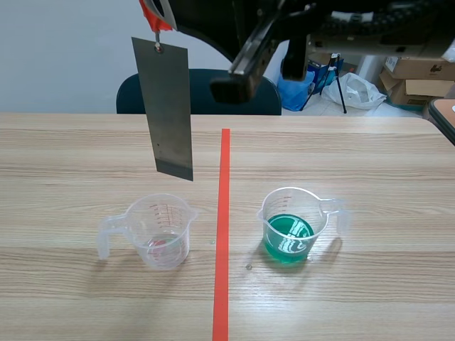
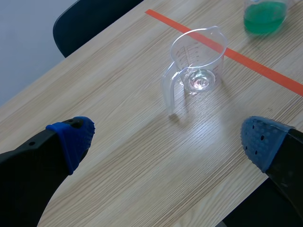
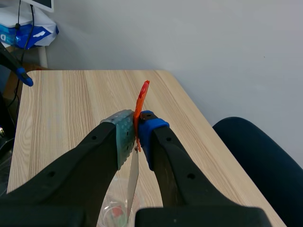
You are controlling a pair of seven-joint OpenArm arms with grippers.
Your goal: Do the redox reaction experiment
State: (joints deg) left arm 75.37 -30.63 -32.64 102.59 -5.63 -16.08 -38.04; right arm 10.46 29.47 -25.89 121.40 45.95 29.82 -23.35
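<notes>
Right end effector [image 3: 136, 137] grips the hanging metal strip [image 1: 167, 106]; left end effector [image 2: 165, 139] open — next, lower strip into green solution [image 1: 288, 238].

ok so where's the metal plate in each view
Scene view: the metal plate hangs left of the tape line, above the clear cup.
Left wrist view: not in it.
Right wrist view: edge-on under the right gripper, which pinches its orange tab.
Shared landmark: the clear cup, ahead of the left gripper and under the plate in the right wrist view.
</notes>
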